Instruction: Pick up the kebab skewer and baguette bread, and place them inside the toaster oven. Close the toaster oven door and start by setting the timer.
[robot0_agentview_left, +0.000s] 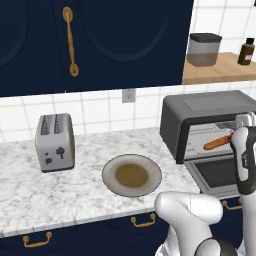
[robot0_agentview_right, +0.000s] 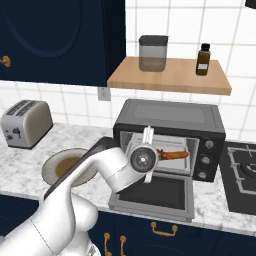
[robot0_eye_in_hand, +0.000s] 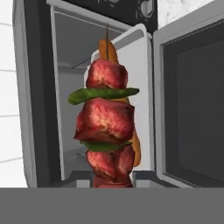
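- While its hinged windowed door (robot0_agentview_right: 155, 197) hangs open, the dark grey toaster oven (robot0_agentview_right: 170, 135) takes the red-chunked kebab skewer (robot0_eye_in_hand: 106, 131), clenched in the gripper (robot0_eye_in_hand: 113, 177).
- Orange-brown baguette (robot0_agentview_left: 218, 143) already lies on the rack.

Arm (robot0_agentview_right: 100, 170): glossy white shell, rounded tubular links swelling into bulbous joint housings; dark grey to black bands at the joints, one showing at the near right of the left base view; wrist link (robot0_agentview_left: 245, 160) slim, white above, with a long black panel bearing small pale markings; wrist flange (robot0_agentview_right: 143, 159) a round white disc with a grey metallic ring and dark centre; a narrow white bar crosses the flange; finger tips (robot0_eye_in_hand: 146, 178) small, dark grey, blocky.
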